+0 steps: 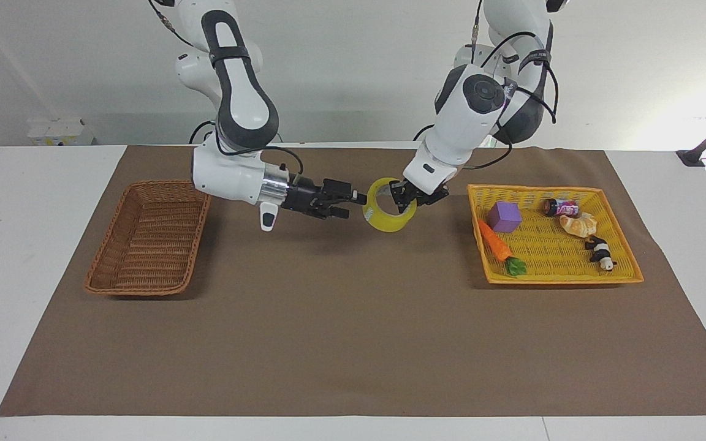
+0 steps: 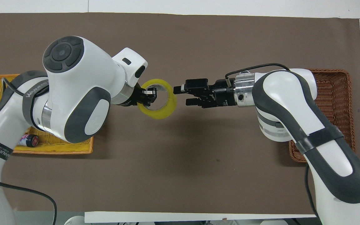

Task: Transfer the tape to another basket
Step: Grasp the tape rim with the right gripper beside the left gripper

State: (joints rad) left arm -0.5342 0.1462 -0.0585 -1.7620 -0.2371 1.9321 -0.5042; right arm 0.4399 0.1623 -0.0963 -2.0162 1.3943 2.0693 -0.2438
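Bright even light, soft shadows, sharp

The tape (image 1: 388, 214), at mid-frame, looks like glossy translucent plastic, the basket (image 1: 148, 237) at centre left is rough brown wicker, the yellow tray (image 1: 558, 278) at centre right is woven, and the brown mat (image 1: 353, 343) across the lower frame looks like smooth matt paper.

tape (image 1: 388, 213) between grippers — above mat (image 1: 353, 343)

Yellow tray (image 1: 626, 278) with carrot (image 1: 495, 243), cube (image 1: 504, 217), croissant (image 1: 578, 225).
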